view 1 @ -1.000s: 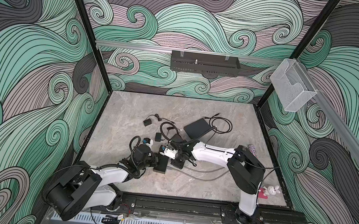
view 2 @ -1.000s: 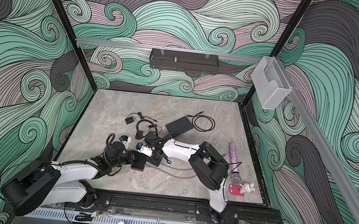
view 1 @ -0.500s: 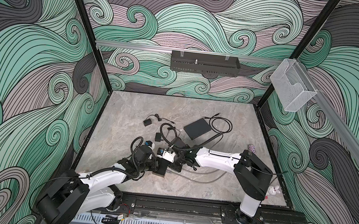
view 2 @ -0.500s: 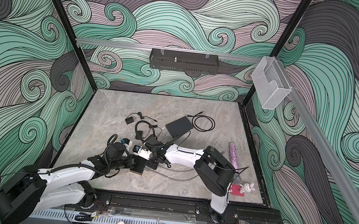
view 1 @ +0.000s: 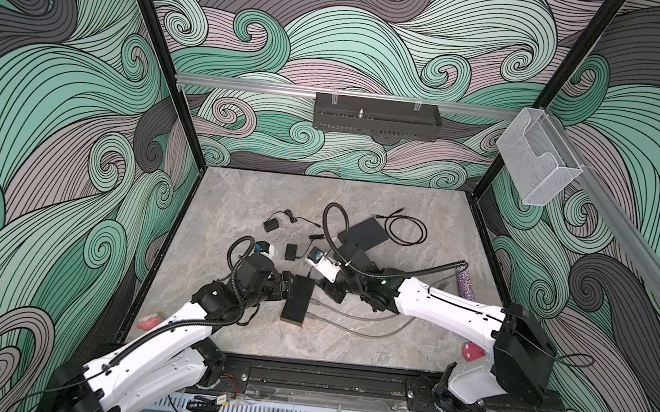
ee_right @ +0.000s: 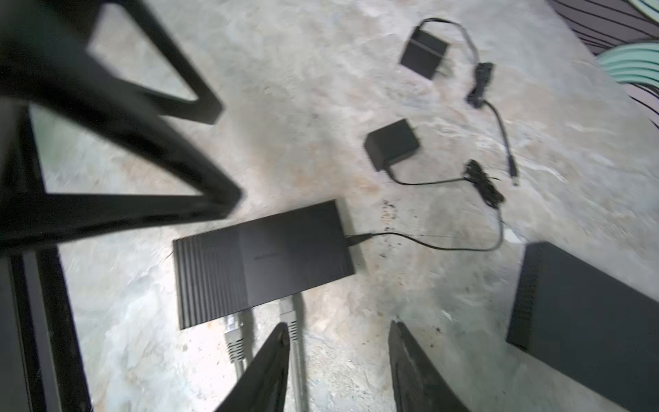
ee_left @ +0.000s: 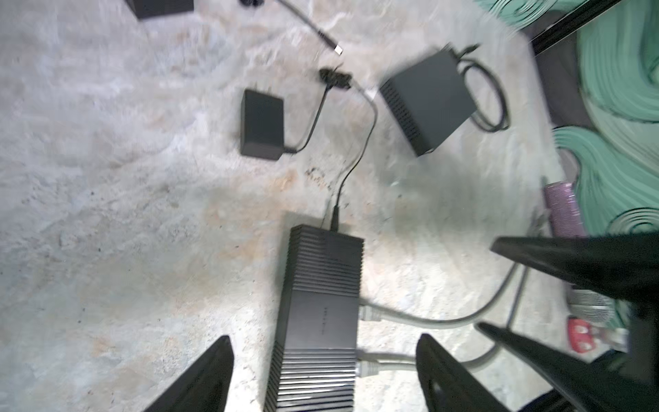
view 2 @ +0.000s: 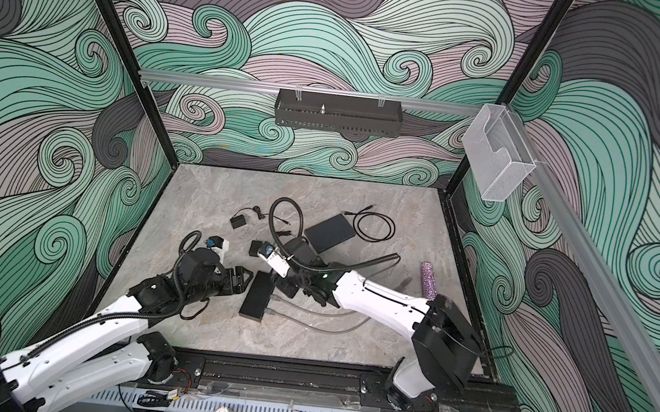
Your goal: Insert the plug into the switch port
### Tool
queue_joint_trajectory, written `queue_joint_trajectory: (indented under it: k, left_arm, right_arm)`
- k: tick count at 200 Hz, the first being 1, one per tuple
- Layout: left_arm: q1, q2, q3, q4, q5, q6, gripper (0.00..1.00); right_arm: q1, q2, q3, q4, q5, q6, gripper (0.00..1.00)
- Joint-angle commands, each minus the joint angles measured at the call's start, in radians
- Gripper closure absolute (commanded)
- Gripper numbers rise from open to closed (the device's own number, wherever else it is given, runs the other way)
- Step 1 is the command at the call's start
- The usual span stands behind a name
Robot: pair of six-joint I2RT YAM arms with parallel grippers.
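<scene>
The switch (view 1: 296, 300) (view 2: 256, 302) is a narrow black ribbed box lying flat mid-table. Two grey plugs (ee_left: 367, 314) (ee_right: 287, 311) on one looping grey cable (view 1: 365, 332) sit in ports on its long side. A thin black lead (ee_left: 351, 160) enters one end. My left gripper (ee_left: 323, 339) (view 1: 288, 286) is open, its fingers raised well above the table to the left of the switch. My right gripper (ee_right: 338, 326) (view 1: 329, 294) is open beside the plugs with nothing between its fingers. One finger (ee_right: 271, 360) overlaps the grey cable.
A wider dark-grey box (view 1: 363, 235) (ee_right: 585, 321) lies behind the right gripper, with a coiled black cable (view 1: 406, 230) past it. Two small black adapters (view 1: 272, 224) (view 1: 291, 252) lie behind the switch. A purple glitter tube (view 1: 465, 284) and a pink toy (view 1: 472, 351) sit at the right.
Both grippers have opened. The left one has let go of the switch and the right one has let go of the grey plug, which stays in the port.
</scene>
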Motion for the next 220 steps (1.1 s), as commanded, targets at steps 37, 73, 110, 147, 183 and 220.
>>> queue_joint_trajectory:
  k: [37,73,110,147,183,220]
  left_arm:
    - [0.008,-0.093,0.223,-0.190,0.079,0.078,0.20]
    - [0.033,-0.072,0.337,-0.291,0.060,0.182,0.20]
    - [0.098,-0.013,0.426,-0.338,0.053,0.314,0.21]
    - [0.164,0.046,0.429,-0.326,0.099,0.377,0.23]
    - [0.199,0.053,0.378,-0.292,0.150,0.386,0.26]
    - [0.227,0.062,0.359,-0.277,0.196,0.390,0.28]
  right_arm:
    - [-0.164,0.082,0.135,-0.153,-0.057,0.230,0.47]
    - [-0.173,0.282,0.310,-0.162,0.002,0.230,0.37]
    - [-0.215,0.551,0.635,-0.259,-0.029,0.197,0.37]
    - [-0.226,0.797,0.939,-0.331,0.036,0.058,0.38]
    - [-0.232,1.025,1.246,-0.441,0.079,-0.061,0.42]
    - [-0.251,1.136,1.382,-0.499,0.053,-0.049,0.45]
